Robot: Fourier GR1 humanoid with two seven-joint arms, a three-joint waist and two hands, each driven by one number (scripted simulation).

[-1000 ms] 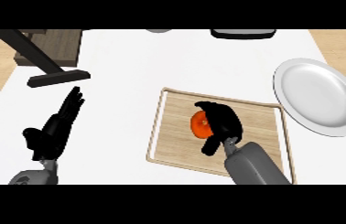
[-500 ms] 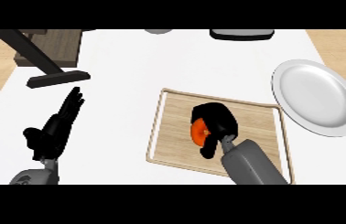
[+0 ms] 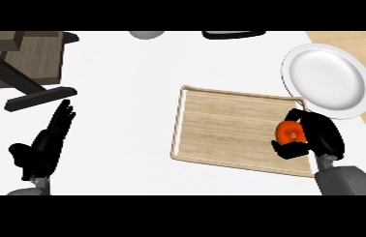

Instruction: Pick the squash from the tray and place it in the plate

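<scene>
The carry step is in hand: the right hand (image 3: 318, 134) has its fingers and thumb curled round the orange squash (image 3: 290, 132), which sits over the right edge of the wooden tray (image 3: 221, 129), just near of the white plate (image 3: 323, 81). The next move calls for a short travel farther away and slightly right, until the squash is over the plate's middle, then a release. The right forearm comes in from the lower right. The left hand (image 3: 44, 146) rests open at the near left of the counter (image 3: 121, 86), fingers straight.
</scene>
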